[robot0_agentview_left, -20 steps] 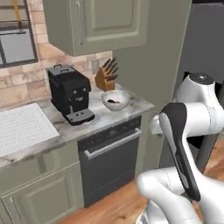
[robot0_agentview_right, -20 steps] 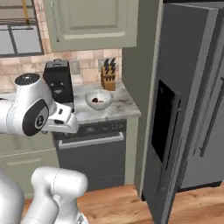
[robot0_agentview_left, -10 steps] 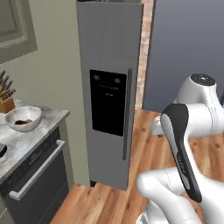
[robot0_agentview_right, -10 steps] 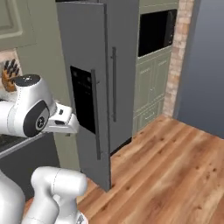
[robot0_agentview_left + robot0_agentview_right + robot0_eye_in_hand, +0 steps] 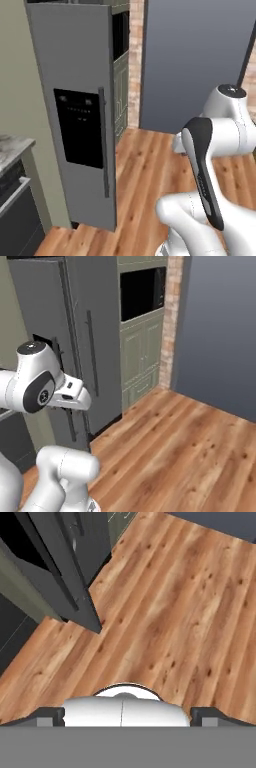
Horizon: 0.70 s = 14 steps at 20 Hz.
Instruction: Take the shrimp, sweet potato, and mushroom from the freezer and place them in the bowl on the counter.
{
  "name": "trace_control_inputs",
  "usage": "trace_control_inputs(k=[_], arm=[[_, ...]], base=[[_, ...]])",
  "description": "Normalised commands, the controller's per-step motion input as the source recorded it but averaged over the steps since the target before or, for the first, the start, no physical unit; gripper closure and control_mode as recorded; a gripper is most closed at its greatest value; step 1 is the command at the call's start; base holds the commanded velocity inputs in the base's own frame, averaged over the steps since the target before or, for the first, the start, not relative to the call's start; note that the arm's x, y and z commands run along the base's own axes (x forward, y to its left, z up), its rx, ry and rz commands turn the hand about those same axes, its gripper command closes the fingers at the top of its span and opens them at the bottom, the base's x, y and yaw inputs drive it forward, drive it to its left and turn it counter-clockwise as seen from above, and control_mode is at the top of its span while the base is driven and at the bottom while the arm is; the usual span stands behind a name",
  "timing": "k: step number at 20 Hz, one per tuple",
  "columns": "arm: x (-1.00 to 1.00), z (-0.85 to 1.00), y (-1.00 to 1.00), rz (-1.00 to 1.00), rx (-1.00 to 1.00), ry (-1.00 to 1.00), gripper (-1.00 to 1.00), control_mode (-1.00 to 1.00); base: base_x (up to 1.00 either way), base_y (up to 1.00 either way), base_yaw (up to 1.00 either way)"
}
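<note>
The freezer (image 5: 80,115) stands ajar at nine o'clock in the left base view, its long bar handle (image 5: 103,142) down the door front. The gripper (image 5: 127,714) points at the wood floor (image 5: 170,607), its fingers spread wide and holding nothing.

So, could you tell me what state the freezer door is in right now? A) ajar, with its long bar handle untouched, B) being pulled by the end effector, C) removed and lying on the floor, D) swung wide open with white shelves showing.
A: the freezer shows a dark grey door standing ajar, and its vertical bar handle stands free with nothing gripping it.
</note>
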Motion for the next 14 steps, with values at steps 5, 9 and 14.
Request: trace_control_inputs(k=[5, 9, 14], arm=[[0.00, 0.00, 0.00, 0.00, 0.00, 0.00, -1.00, 1.00], [0.00, 0.00, 0.00, 0.00, 0.00, 0.00, -1.00, 1.00], [0.00, 0.00, 0.00, 0.00, 0.00, 0.00, -1.00, 1.00]], base=[[0.81, -0.93, 0.31], [0.78, -0.87, 0.48], [0.59, -0.88, 0.52]])
